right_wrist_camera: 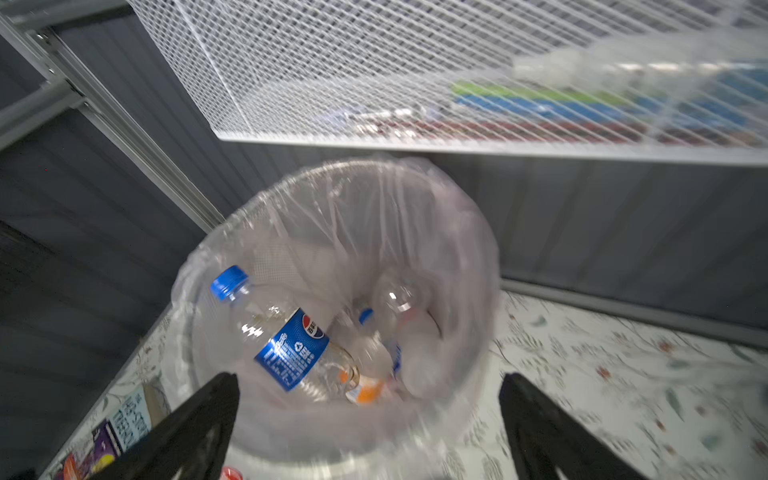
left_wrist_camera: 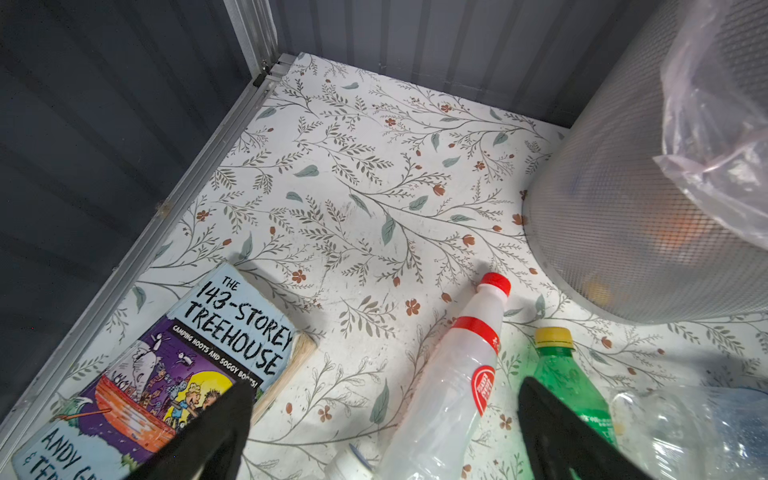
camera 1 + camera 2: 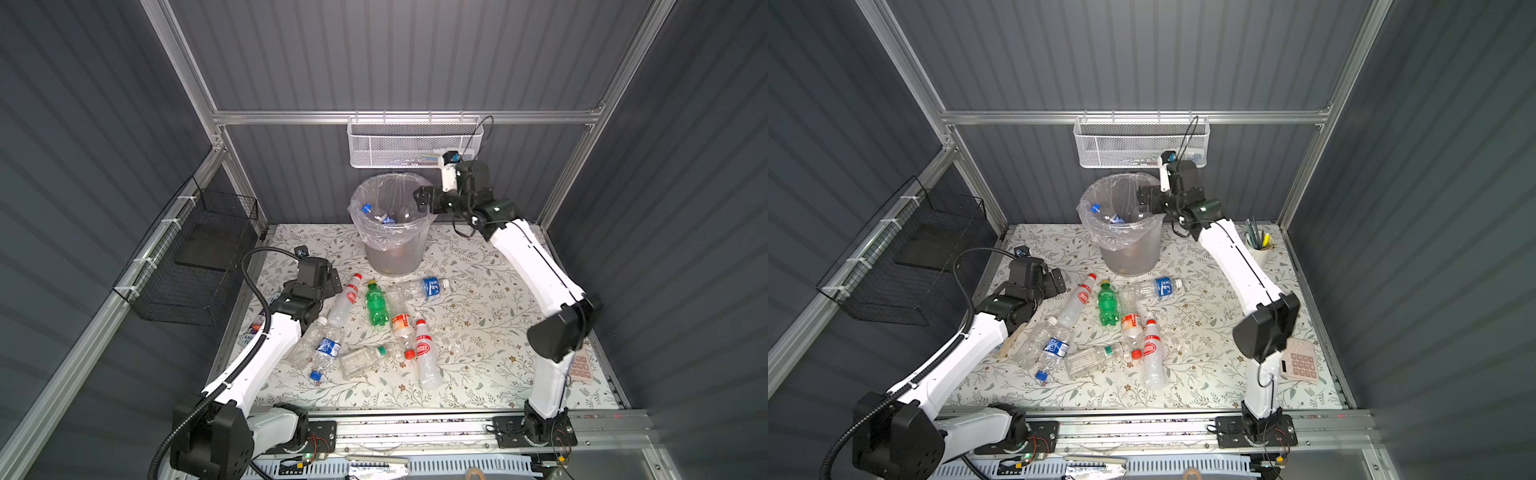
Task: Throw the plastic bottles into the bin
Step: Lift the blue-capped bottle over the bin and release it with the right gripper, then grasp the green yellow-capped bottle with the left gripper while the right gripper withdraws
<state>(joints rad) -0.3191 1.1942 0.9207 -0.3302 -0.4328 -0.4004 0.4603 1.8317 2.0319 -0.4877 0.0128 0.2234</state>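
The grey mesh bin [image 3: 395,257] with its clear liner stands at the back of the table and holds several plastic bottles, among them a blue-capped one [image 1: 286,345]. My right gripper [image 3: 419,199] hovers open and empty over the bin's rim [image 1: 415,174]. Several more bottles lie in a heap mid-table: a red-capped white one [image 3: 347,301], a green one [image 3: 376,305], a blue-labelled one [image 3: 424,288]. Above the table at the heap's left side, my left gripper [image 3: 334,282] is open, its jaws not yet astride the red-capped bottle [image 2: 453,382].
A white mesh basket [image 3: 415,143] hangs on the back wall just above the bin. A black wire basket [image 3: 195,257] hangs on the left wall. A book [image 2: 187,353] lies by the left arm. A cup of pens [image 3: 1258,243] and a calculator [image 3: 1300,363] sit at the right.
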